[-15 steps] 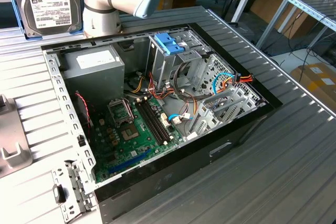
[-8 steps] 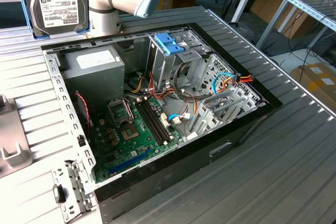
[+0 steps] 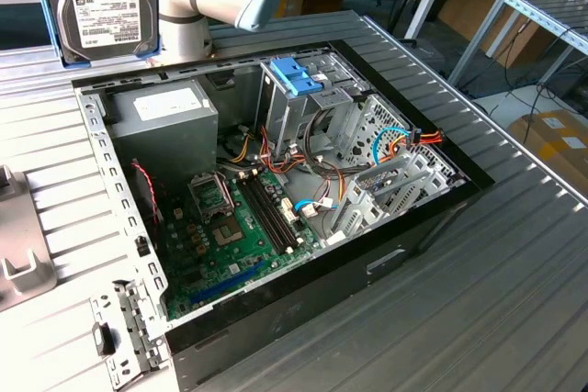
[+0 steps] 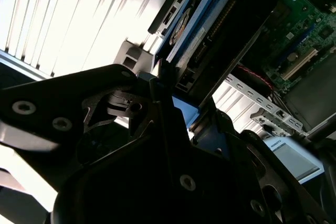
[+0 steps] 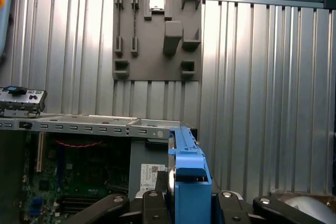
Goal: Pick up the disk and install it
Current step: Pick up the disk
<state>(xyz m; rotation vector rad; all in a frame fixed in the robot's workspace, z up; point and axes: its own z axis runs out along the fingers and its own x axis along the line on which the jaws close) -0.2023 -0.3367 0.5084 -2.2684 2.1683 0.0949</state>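
While the gripper [image 5: 188,202] holds the disk [image 3: 99,2] aloft, jaws closed on it, pickup is judged done. Installation in the case [image 3: 459,192] is not yet done.

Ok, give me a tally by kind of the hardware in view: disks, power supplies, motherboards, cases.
disk: 1, held in the jaws
power supply: 1, inside the case
motherboard: 1, inside the case
case: 1, lying open
Total: 4
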